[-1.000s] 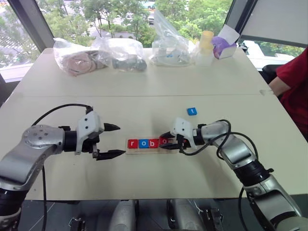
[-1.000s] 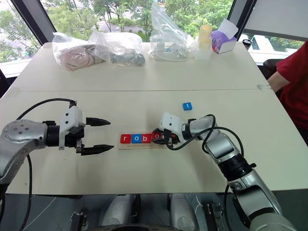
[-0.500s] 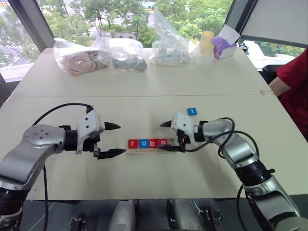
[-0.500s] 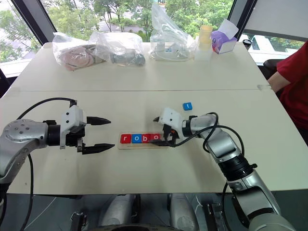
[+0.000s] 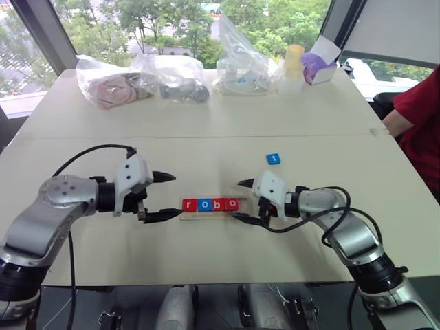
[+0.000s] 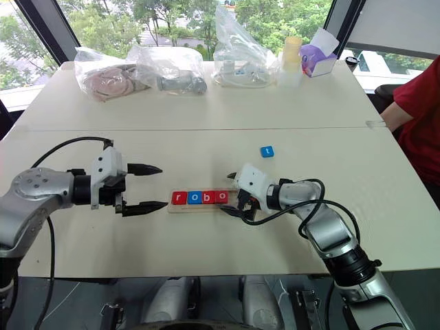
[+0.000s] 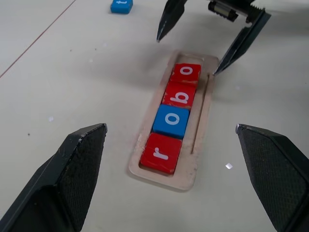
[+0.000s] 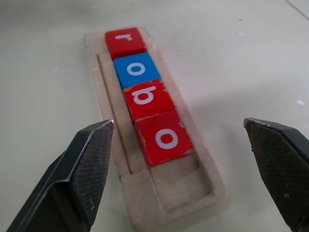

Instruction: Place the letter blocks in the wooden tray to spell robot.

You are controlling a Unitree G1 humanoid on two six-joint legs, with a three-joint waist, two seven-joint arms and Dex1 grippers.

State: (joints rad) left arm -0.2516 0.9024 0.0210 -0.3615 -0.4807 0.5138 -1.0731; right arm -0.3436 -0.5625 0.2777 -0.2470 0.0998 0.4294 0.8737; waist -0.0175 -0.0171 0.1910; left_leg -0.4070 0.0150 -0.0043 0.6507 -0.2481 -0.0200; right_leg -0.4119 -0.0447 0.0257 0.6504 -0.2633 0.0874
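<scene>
The wooden tray [image 5: 242, 212] lies at the table's middle front. In it four letter blocks sit in a row: red r [image 5: 189, 204], blue o [image 5: 204, 204], red b [image 5: 218, 204], red o [image 5: 232, 203]. Its right end slot [image 8: 181, 186] is bare. The blue t block [image 5: 273, 159] lies loose on the table behind and to the right of the tray. My right gripper [image 5: 239, 200] is open at the tray's right end, its fingers either side of it with nothing held. At the tray's left end my left gripper [image 5: 174, 196] is open and empty.
Along the far edge stand several clear plastic bags [image 5: 172, 75], a yellow-capped bottle [image 5: 293, 65] and a box with a purple item [image 5: 320, 67]. A person's red sleeve [image 5: 419, 117] is at the right edge. A seam [image 5: 206, 136] crosses the table.
My right gripper has opened, leaving the red o block in the tray, and drawn back a little to the right. My left gripper has stayed open in place.
</scene>
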